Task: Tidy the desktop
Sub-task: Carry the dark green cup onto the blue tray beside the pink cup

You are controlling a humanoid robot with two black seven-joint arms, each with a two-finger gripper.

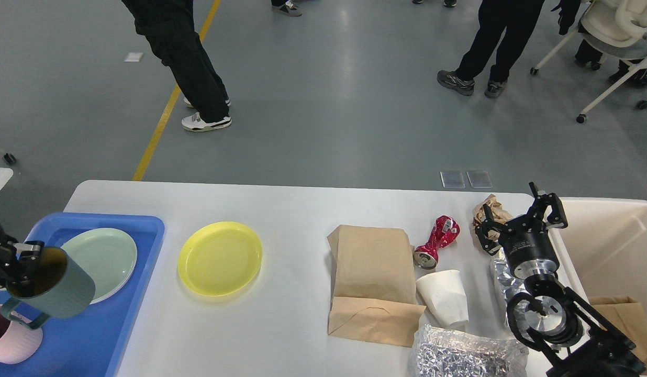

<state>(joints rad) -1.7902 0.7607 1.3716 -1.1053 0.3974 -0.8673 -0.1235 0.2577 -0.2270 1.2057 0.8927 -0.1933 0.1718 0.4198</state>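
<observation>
The white desktop (281,204) spans the view. At the far left, my left gripper (21,269) is shut on the rim of a teal mug (54,290), held tilted over the blue tray (119,314), just above a pink cup (12,343). A pale green plate (106,256) lies in the tray. On the desktop lie a yellow plate (220,257), a brown paper bag (373,283), a crushed red can (436,242), a white paper cup (445,297) and foil wrap (459,356). My right gripper (520,217) stands open over crumpled brown paper (486,205).
A cream bin (616,246) with a brown bag (624,314) inside stands at the right end. More foil (504,280) lies under my right arm. People stand on the grey floor beyond the desktop, and an office chair (616,31) is at the far right.
</observation>
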